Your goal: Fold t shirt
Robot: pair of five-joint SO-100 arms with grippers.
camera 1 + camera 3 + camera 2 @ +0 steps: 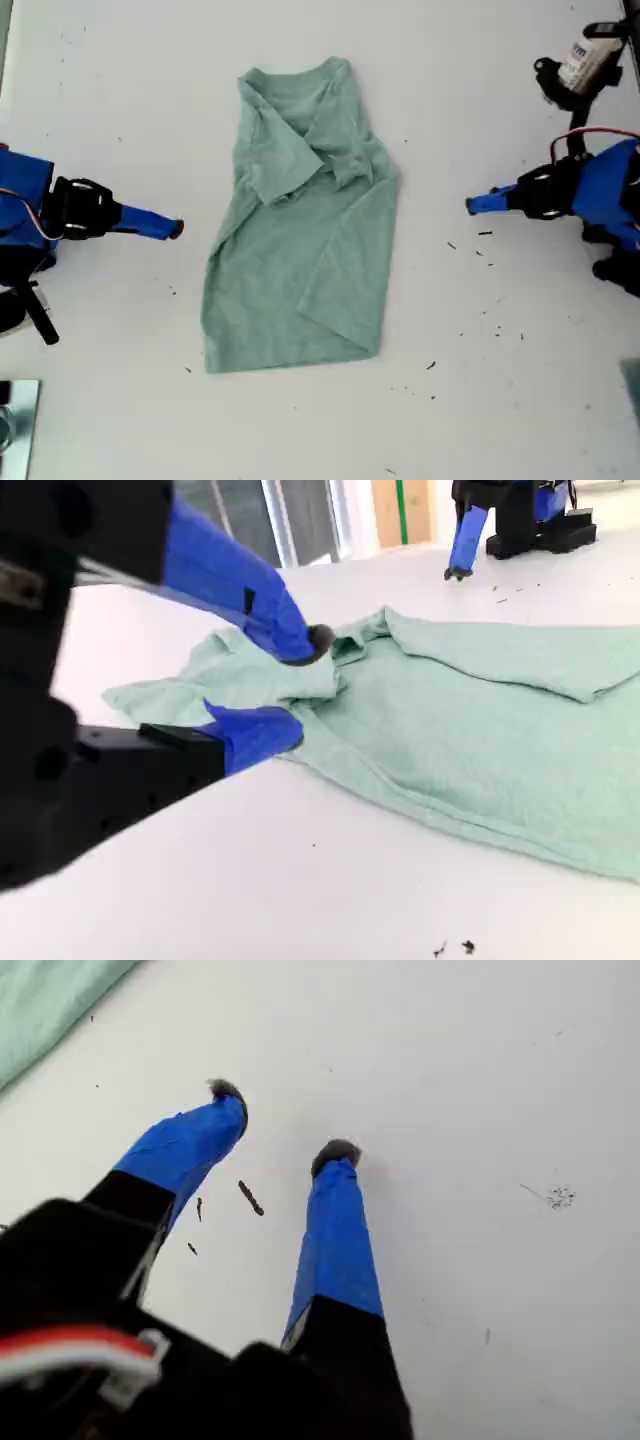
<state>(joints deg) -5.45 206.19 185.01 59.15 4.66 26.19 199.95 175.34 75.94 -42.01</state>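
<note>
The t shirt (300, 230) lies flat in the middle of the white table, pale sage-green, neckline toward the far edge, both sleeves and sides folded inward into a long strip. My first gripper (470, 205) hovers open over bare table by the shirt's side at the exterior view's right. Its blue fingers (338, 1175) are spread with nothing between them, and a corner of the t shirt (40, 1000) shows beyond. My second gripper (175, 228) is mostly closed at the exterior view's left, close to the t shirt (480, 710). Its fingertips (318, 638) hold nothing.
Small black specks (485, 233) dot the table near the first arm. A black mount with a white part (585, 60) stands at the exterior view's upper right. A metal piece (15, 420) sits at its lower left. The first arm (465, 535) shows across the shirt.
</note>
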